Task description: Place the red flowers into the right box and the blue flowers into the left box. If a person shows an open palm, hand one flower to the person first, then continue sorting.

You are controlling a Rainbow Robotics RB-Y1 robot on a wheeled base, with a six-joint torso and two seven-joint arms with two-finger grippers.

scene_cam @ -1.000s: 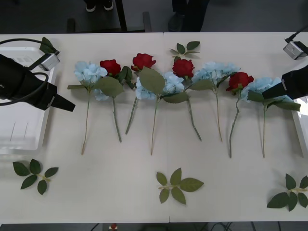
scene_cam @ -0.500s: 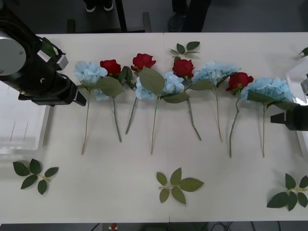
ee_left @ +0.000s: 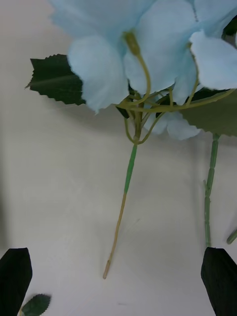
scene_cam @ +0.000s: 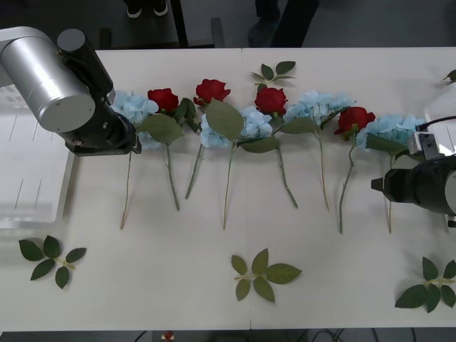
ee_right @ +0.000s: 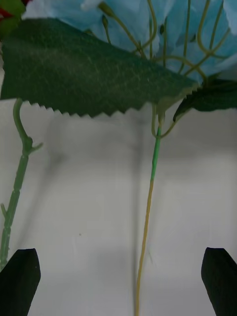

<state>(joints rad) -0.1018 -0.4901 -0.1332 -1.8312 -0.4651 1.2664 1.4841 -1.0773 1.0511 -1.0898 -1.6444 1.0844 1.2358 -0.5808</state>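
Front view shows our left gripper (scene_cam: 121,139) over the leftmost of the blue flowers (scene_cam: 132,108), beside the left box (scene_cam: 32,178); our left wrist view has its fingers (ee_left: 15,274) spread wide and empty around that stem. Red flowers (scene_cam: 212,90) alternate along the table (scene_cam: 178,278). Our right gripper (scene_cam: 381,187), likewise wide open and empty, straddles the rightmost blue stem near the right box (scene_cam: 445,139).

Flowers (scene_cam: 235,128) in a row across the table's (scene_cam: 142,285) far half, stems toward the near edge. Left box (scene_cam: 28,178) at the left end, right box (scene_cam: 442,121) at the right. Leaf sprigs (scene_cam: 262,274) near the front edge.
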